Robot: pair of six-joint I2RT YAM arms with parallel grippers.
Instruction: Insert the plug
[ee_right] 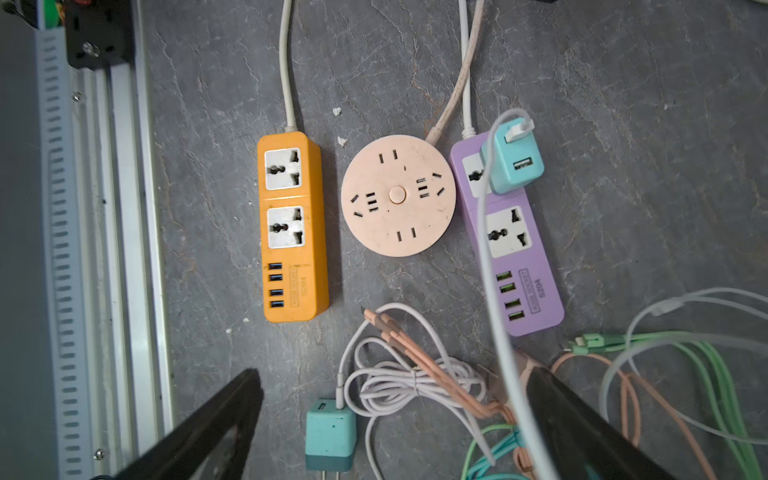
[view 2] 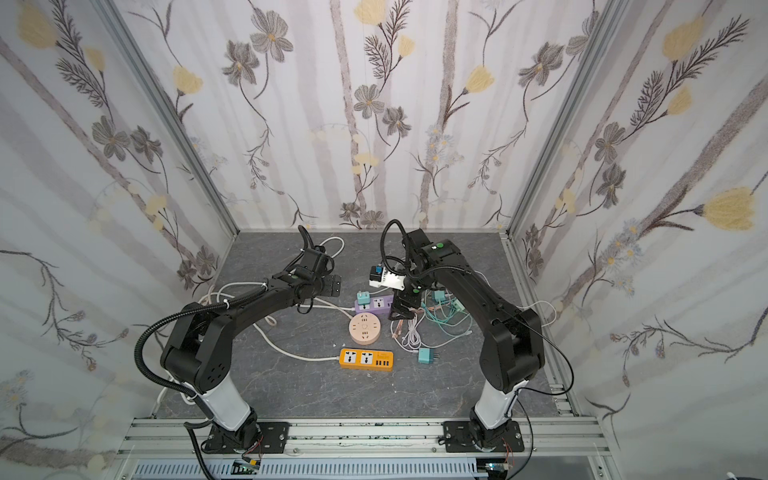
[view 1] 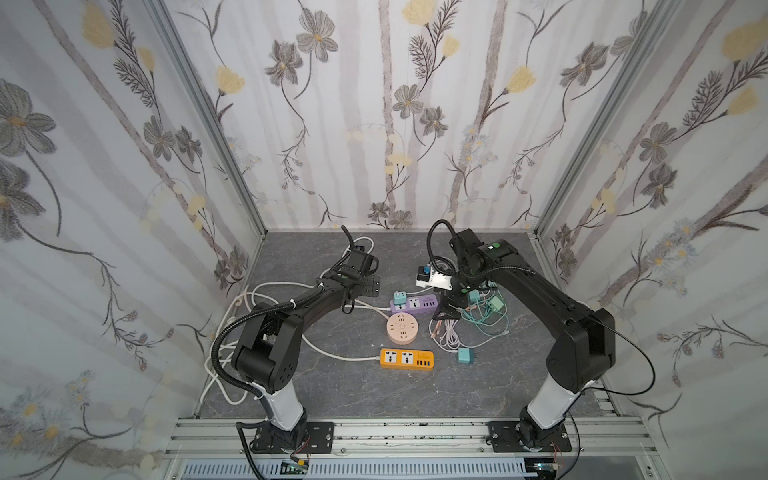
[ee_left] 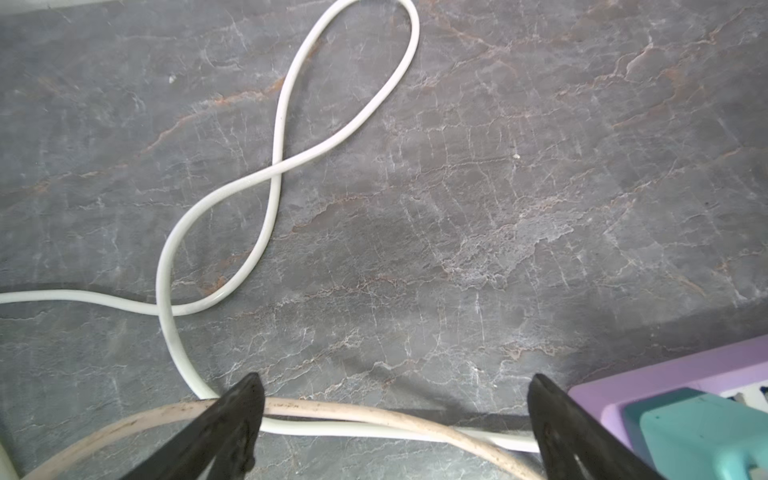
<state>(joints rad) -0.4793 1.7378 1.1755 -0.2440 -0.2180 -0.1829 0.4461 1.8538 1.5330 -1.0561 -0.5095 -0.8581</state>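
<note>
My right tool (ee_right: 392,374) is wide open and empty over the cable tangle (ee_right: 415,386); the loose teal plug (ee_right: 330,434) lies on its side on the worktop (ee_right: 623,124) just frontward of it, prongs pointing away from the orange strip (ee_right: 293,226), far nearer than my left tool (ee_left: 395,382), also wide.

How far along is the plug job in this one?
Done: one teal adapter sits plugged into the purple strip. In hand: nothing; left gripper and right gripper are both open. Remaining: the orange strip and pink round strip have empty sockets, and a second teal adapter lies loose.
</note>
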